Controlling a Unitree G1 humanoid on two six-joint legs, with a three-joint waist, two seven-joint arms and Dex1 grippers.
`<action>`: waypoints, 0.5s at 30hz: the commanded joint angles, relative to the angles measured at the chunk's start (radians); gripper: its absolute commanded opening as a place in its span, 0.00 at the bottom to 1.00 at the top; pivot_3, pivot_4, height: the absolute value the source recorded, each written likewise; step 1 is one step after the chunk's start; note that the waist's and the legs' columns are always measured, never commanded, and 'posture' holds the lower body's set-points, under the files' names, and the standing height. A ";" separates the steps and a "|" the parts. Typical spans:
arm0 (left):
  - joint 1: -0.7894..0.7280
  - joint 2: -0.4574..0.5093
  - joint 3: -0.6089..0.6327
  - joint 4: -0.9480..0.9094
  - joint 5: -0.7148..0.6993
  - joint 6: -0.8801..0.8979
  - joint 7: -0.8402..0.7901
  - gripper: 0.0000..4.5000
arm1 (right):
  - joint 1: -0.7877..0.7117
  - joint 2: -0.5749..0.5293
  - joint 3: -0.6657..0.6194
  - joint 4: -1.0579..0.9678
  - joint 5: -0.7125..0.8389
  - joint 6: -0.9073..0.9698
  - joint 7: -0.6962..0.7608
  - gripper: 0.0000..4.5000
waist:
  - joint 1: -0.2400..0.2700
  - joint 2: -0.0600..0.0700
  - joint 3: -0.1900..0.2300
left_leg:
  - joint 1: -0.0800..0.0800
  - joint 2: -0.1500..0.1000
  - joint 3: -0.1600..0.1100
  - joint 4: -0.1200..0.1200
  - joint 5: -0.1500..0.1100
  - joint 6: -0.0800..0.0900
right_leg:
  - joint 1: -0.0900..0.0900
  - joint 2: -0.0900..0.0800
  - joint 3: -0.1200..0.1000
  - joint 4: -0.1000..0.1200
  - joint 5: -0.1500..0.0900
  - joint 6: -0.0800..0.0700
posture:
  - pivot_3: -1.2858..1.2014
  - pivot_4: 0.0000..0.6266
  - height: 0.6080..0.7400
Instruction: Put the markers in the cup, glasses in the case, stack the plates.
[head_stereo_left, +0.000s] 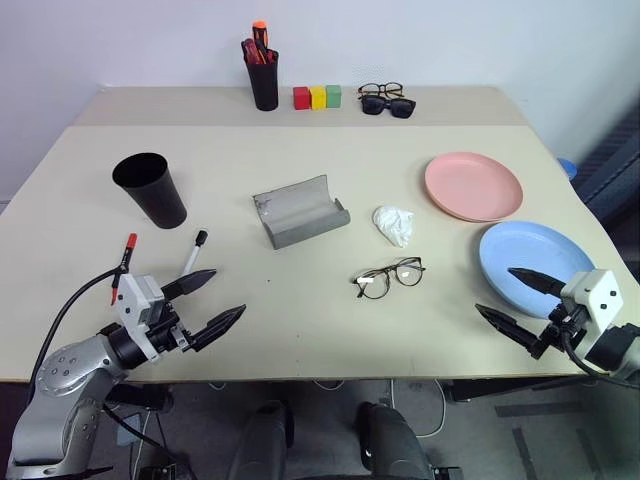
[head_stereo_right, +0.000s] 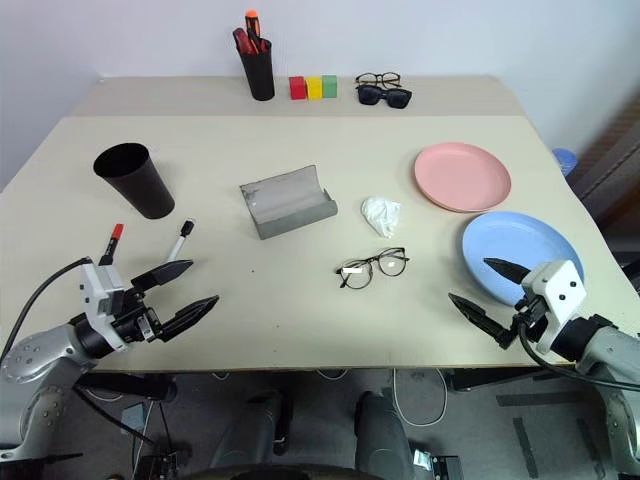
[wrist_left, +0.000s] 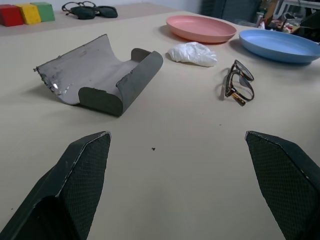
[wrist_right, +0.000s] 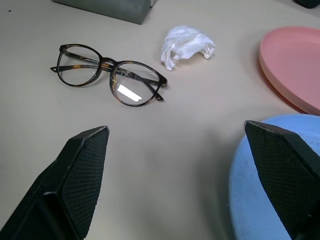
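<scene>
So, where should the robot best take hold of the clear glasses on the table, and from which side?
Probably the bridge of the glasses, coming from above. They lie flat with the temples folded behind the lenses, so the thin middle bar between the two round lenses is a narrow part that open fingers can close across. The right end effector is the nearer one.

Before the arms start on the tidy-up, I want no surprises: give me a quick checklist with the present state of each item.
1. Left claw open and empty: ok.
2. Right claw open and empty: ok.
3. Case lying open: ok.
4. Glasses flat on the table, nothing on them: ok.
5. Cup upright, with both markers beside it: ok.
6. Blue plate and pink plate bare, not yet stacked: ok.
</scene>
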 joint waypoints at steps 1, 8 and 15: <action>-0.001 0.010 0.017 -0.008 -0.005 -0.022 -0.004 0.99 | -0.012 0.003 0.001 -0.025 0.002 -0.017 -0.007 0.98 | 0.000 0.000 0.000 | 0.000 0.000 0.000 0.000 0.000 0.000 | 0.000 0.000 0.000 0.000 0.000 0.000 | 0.52 0.24 1.00; -0.017 0.007 0.015 -0.003 0.002 -0.017 0.027 0.99 | -0.023 -0.001 0.004 -0.002 -0.001 -0.032 0.002 0.98 | 0.000 0.000 0.000 | 0.000 0.000 0.001 0.000 0.000 0.000 | 0.000 0.000 0.000 0.000 0.000 0.000 | 0.52 0.24 1.00; -0.013 0.008 0.009 -0.029 -0.001 0.007 0.062 0.99 | -0.038 -0.003 0.012 0.031 -0.008 -0.052 0.015 0.98 | 0.000 0.000 0.000 | 0.000 0.000 0.001 0.000 0.000 0.001 | 0.000 0.000 0.000 0.000 0.000 0.000 | 0.52 0.24 1.00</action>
